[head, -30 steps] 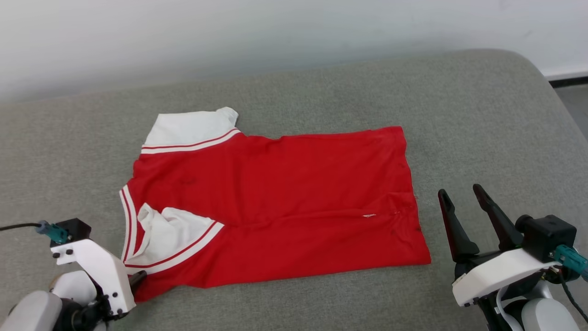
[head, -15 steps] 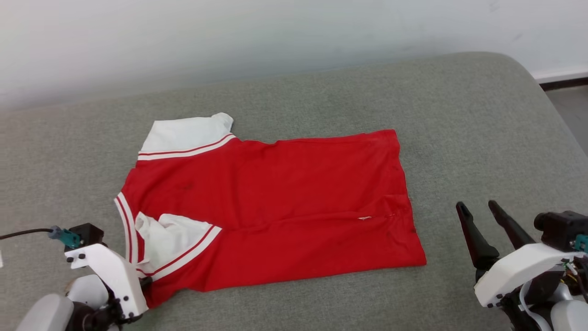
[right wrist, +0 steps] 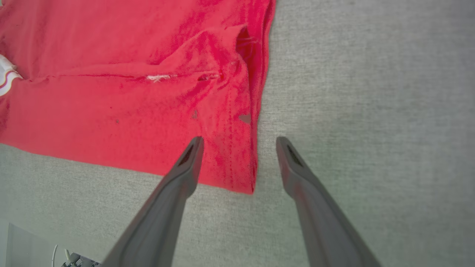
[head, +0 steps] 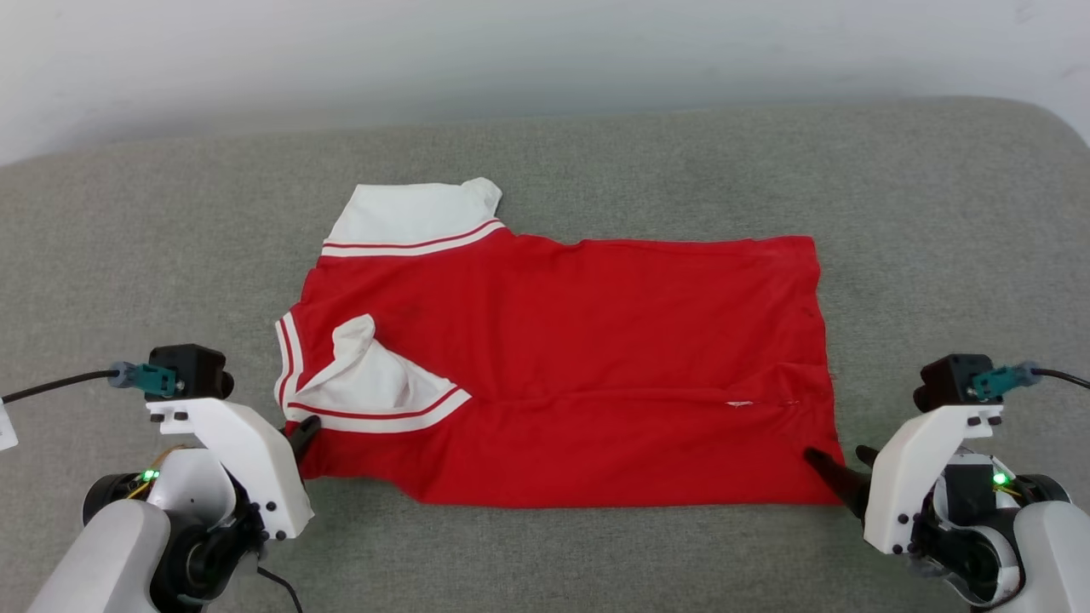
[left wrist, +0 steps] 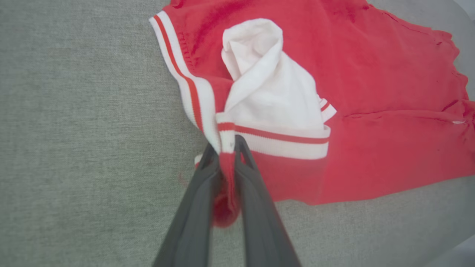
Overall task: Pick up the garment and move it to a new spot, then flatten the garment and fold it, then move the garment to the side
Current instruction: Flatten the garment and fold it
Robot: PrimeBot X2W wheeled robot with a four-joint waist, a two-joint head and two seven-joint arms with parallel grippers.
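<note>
The garment (head: 579,358) lies folded lengthwise on a grey cushioned surface, red with white sleeves and striped trim; its print is hidden. My left gripper (head: 302,432) is shut on the garment's near left corner by the striped collar. In the left wrist view the garment's (left wrist: 371,111) red-and-white edge is bunched between the left gripper's (left wrist: 226,148) dark fingers. My right gripper (head: 839,468) is open at the near right hem corner. In the right wrist view the right gripper (right wrist: 239,142) straddles the garment's (right wrist: 148,104) hem edge, one finger over red cloth, the other over bare cushion.
The grey cushioned surface (head: 596,153) stretches all around the garment, with a pale wall behind it. Its rounded right corner falls away at the far right. A small white tag (right wrist: 157,78) shows at the garment's fold line.
The head view has shifted. My left gripper has shut on the garment's near left corner. My right gripper has come down to the near right hem corner, still open.
</note>
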